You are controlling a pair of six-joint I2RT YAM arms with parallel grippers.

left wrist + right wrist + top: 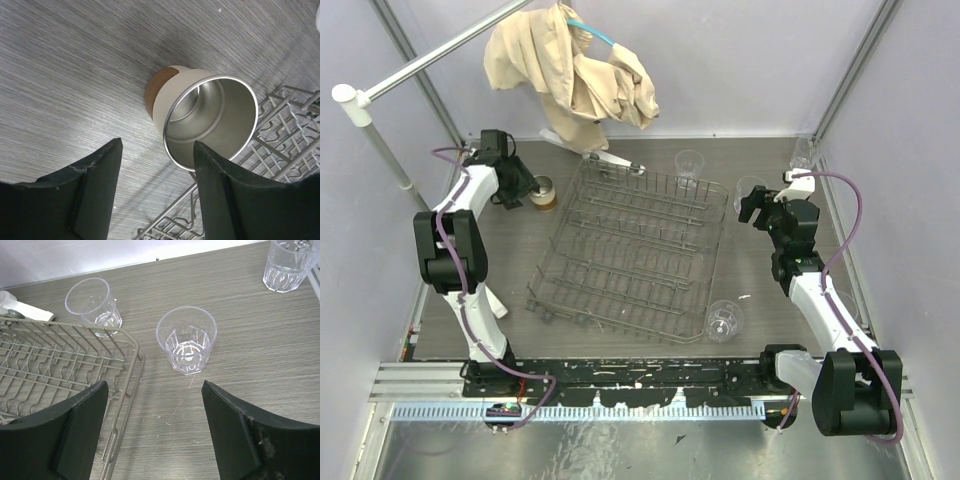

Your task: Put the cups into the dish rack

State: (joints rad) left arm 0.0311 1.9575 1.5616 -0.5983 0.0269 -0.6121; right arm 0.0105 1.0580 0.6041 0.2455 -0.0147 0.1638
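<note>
Tan cup (181, 92) sits just beyond left tool (157, 147).

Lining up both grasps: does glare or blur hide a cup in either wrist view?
Left wrist: tan cup sharp, soft sheen inside its metal bore, nothing washed out. Right wrist: nearest clear cup crisp, rim well outlined, no glare.

A: Room round the tan cup (210, 125)?
B: Open table (75, 75) on its left and far side; dish rack (285, 125) wire just beside it on the rt (tight).
A: Rt side?
B: Middle clear cup (186, 340) stands apart, free all rd. Rack corner near on its left, 2nd tumbler (94, 305) by the far rim.
</note>
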